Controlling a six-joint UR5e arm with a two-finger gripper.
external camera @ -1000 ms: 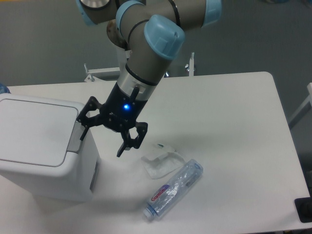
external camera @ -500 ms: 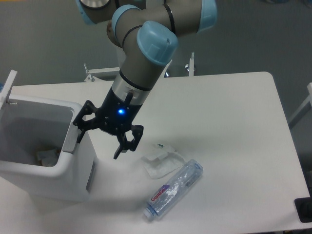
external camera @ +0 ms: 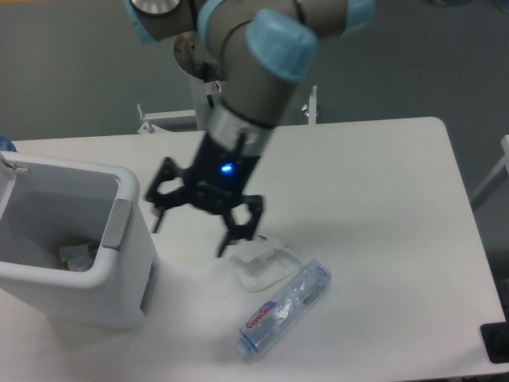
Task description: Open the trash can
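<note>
the trash can (external camera: 79, 263) stands at the left edge of the white worktop (external camera: 374, 199), its lid swung up and almost out of view, so the interior shows with a few crumpled scraps at the bottom. the grey push tab (external camera: 117, 224) sits on the rim nearest the arm, the side a press from the robot would reach; judged from the open mouth, the task looks complete. the gripper (external camera: 195, 216) hangs just right of the trash can, clear of the tab and motion-blurred, its black fingers (external camera: 233, 231) spread wide and holding nothing. right of the trash can and below the gripper lies a clear plastic wrapper (external camera: 262, 267), and beside it a plastic bottle (external camera: 284, 309) on its side. the bottle's red and purple label carries writing too small to read.
</note>
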